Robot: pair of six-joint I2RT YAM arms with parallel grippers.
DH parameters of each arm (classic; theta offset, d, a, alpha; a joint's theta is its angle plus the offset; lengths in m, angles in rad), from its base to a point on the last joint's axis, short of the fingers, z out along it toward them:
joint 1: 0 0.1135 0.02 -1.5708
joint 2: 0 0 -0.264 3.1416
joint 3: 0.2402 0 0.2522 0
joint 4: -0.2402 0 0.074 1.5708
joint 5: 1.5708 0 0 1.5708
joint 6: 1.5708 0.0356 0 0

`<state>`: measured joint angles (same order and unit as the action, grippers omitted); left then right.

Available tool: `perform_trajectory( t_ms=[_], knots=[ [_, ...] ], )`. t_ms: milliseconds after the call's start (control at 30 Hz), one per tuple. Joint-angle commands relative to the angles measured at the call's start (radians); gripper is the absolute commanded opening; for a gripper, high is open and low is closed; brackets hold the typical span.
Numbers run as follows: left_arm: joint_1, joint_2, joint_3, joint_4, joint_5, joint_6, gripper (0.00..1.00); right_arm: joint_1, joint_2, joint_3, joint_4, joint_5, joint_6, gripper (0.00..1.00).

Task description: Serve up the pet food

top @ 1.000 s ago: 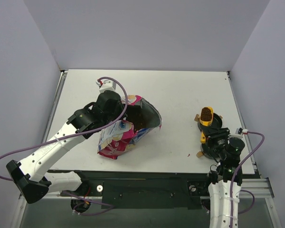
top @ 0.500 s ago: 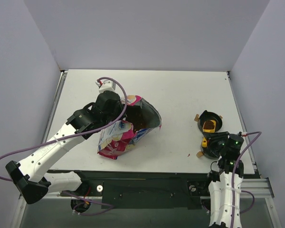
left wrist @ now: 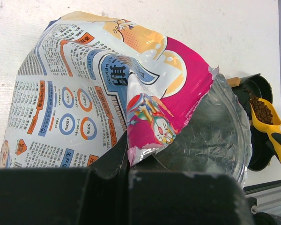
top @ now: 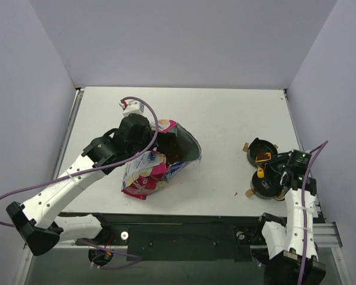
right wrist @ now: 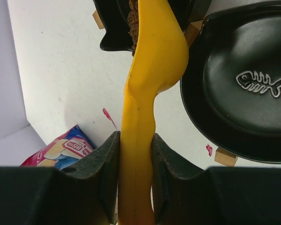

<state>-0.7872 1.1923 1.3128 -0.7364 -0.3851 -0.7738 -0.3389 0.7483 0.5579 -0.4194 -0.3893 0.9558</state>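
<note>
My right gripper (right wrist: 135,140) is shut on the handle of a yellow scoop (right wrist: 152,65). The scoop is rolled onto its side over the far black bowl (top: 256,146), with brown pet food (right wrist: 132,16) at its lip. From the left wrist view the pet food (left wrist: 260,107) lies heaped in the scoop (left wrist: 267,119). A second black bowl (right wrist: 246,84) with a fish-bone mark sits nearer and holds nothing. My left gripper (left wrist: 128,161) is shut on the torn rim of the pink-and-blue bag (left wrist: 98,89), holding its mouth (top: 178,147) open towards the right.
Both bowls (top: 264,185) sit on small tan feet near the table's right front corner. Small pink scraps (right wrist: 108,117) lie on the white table (top: 225,119) between bag and bowls. Grey walls close in on three sides.
My right arm swung out to the right and rolled the scoop over the far bowl. The left arm and the bag stayed where they were.
</note>
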Motion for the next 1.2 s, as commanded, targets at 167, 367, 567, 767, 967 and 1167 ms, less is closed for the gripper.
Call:
perform_trajectory(
  t_ms=[167, 367, 567, 767, 967, 1167],
  knots=[
    [-0.004, -0.059, 0.022, 0.061, 0.034, 0.002, 0.0, 0.001, 0.227, 0.235, -0.362, 0.065, -0.115, 0.0],
    [-0.004, -0.057, 0.013, 0.078, 0.054, 0.002, 0.0, 0.009, 0.324, 0.402, -0.538, 0.204, -0.134, 0.0],
    [-0.003, -0.048, 0.013, 0.089, 0.061, -0.001, 0.0, 0.018, 0.361, 0.477, -0.584, 0.227, -0.169, 0.0],
    [-0.004, -0.048, 0.008, 0.089, 0.064, 0.002, 0.0, 0.066, 0.376, 0.577, -0.651, 0.282, -0.222, 0.0],
    [-0.004, -0.037, -0.003, 0.103, 0.11, 0.005, 0.0, 0.097, 0.385, 0.606, -0.677, 0.339, -0.304, 0.0],
    [-0.004, 0.006, 0.023, 0.097, 0.184, 0.01, 0.0, 0.133, 0.313, 0.658, -0.694, 0.302, -0.387, 0.0]
  ],
)
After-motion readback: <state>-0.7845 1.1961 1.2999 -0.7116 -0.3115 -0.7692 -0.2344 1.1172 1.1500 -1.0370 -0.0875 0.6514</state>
